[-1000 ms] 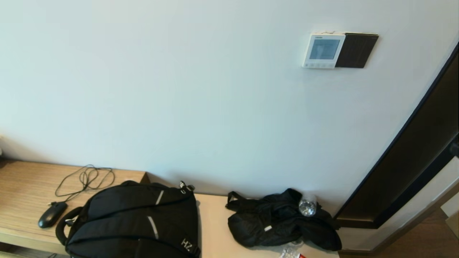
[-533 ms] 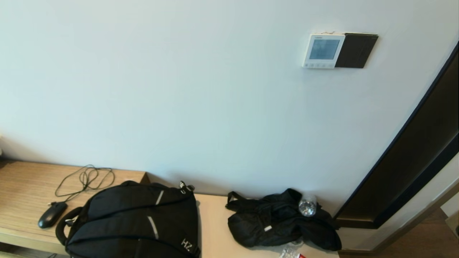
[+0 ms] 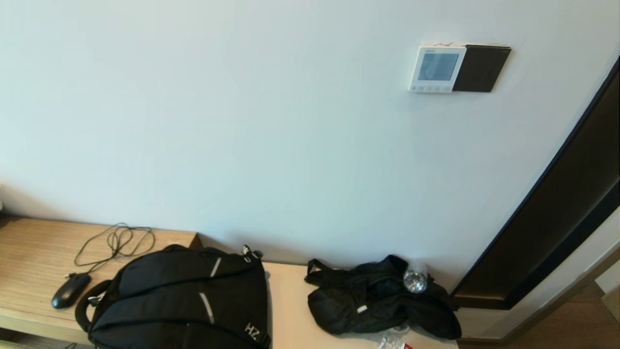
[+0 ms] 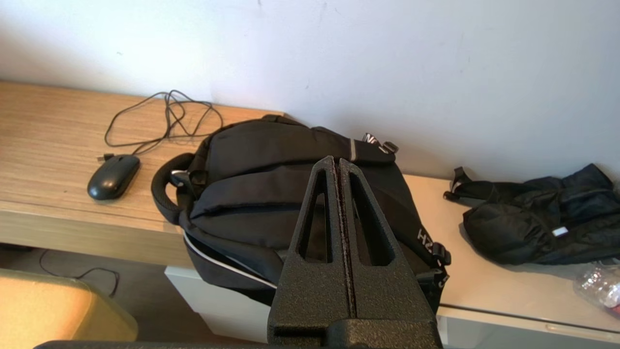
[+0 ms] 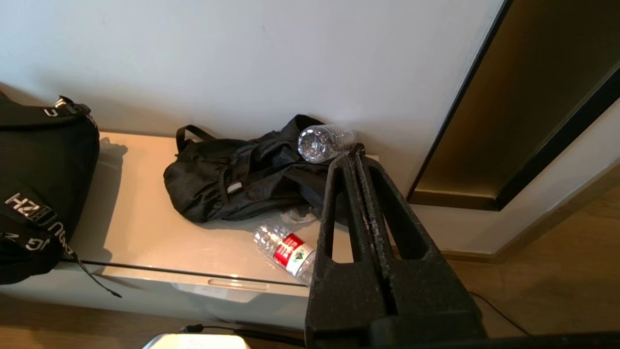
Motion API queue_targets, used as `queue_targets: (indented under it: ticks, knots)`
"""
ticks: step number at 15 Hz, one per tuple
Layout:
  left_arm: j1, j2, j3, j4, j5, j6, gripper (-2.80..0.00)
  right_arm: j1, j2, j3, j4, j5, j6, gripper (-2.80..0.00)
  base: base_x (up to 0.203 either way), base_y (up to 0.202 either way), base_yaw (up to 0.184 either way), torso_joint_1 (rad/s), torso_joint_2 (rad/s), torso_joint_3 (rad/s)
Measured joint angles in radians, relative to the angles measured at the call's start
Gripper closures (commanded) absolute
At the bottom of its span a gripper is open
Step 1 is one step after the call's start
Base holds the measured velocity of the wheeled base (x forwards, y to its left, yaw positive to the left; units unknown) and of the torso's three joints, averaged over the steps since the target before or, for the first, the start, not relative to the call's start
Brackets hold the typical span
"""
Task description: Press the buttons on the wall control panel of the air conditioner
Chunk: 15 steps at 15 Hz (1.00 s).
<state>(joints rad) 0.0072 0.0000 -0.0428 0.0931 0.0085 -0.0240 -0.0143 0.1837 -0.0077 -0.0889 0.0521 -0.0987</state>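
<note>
Wall control panel [image 3: 437,68]: mounted high on the wall, right of centre in the head view, white casing with a grey screen and a row of small buttons [image 3: 430,88] along its lower edge. Dark plate [image 3: 481,68] fixed directly against its right side. No contact with either arm; neither arm visible in the head view.

Right gripper [image 5: 357,151]: fingers pressed flat together, nothing held, low and well below the panel, looking toward the black bag [image 5: 242,174] and the bottles [image 5: 322,141] on the pale desk [image 5: 140,213]. Left gripper [image 4: 337,162]: fingers likewise closed on nothing, parked low over the black backpack [image 4: 271,194].

Step in hand, as judged: pressing not in progress; arms held low, either ahead of a reach or between presses (not determinable from these views). Next move, as judged: raise the nearer arm, likely the right, up to the button row, closed fingertips presented square to one button, light push only, clear of the dark plate.

Against the earlier head views: a dark shape at the far right edge near the door frame [image 3: 557,213] one second ago, absent half a second ago and absent now. Panel, backpack, bag, mouse [image 3: 70,289] and cable [image 3: 116,242] on the wooden desk [image 3: 29,252] unmoved.
</note>
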Motion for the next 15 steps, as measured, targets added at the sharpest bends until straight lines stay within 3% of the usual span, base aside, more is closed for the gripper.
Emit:
queue_targets:
  ticks: [6, 15]
  knots:
    - [0.0, 0.0, 0.0, 0.0, 0.0, 0.0, 0.0, 0.002, -0.156, 0.006, 0.078, -0.011, -0.004, 0.0, 0.0, 0.0, 0.0, 0.0, 0.0, 0.0]
    - [0.0, 0.0, 0.0, 0.0, 0.0, 0.0, 0.0, 0.003, -0.184, 0.008, 0.084, -0.014, -0.004, 0.0, 0.0, 0.0, 0.0, 0.0, 0.0, 0.0]
